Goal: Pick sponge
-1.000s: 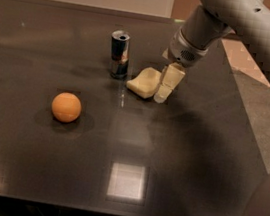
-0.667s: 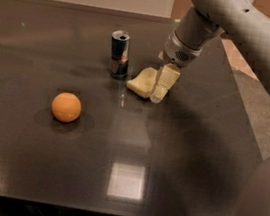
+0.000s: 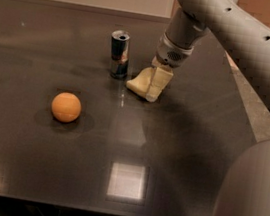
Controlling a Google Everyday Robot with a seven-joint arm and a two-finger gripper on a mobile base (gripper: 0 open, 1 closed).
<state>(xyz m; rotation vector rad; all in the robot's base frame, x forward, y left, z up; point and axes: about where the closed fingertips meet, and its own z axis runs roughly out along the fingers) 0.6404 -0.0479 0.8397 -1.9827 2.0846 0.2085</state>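
The gripper is low over the dark table, touching the sponge; I cannot tell how far it is open. The sponge lies between it and an upright can, which stands near. An orange ball rests well apart.

arm: pale grey, rounded shells, small dark holes | wrist: ribbed silver collar | hand: cream, down at tabletop

Dark glossy tabletop. Pale yellow soft sponge lies upper centre, just right of an upright dark metal can. Grey arm's cream-coloured gripper sits at the sponge's right end. Round orange ball left of centre, well apart.
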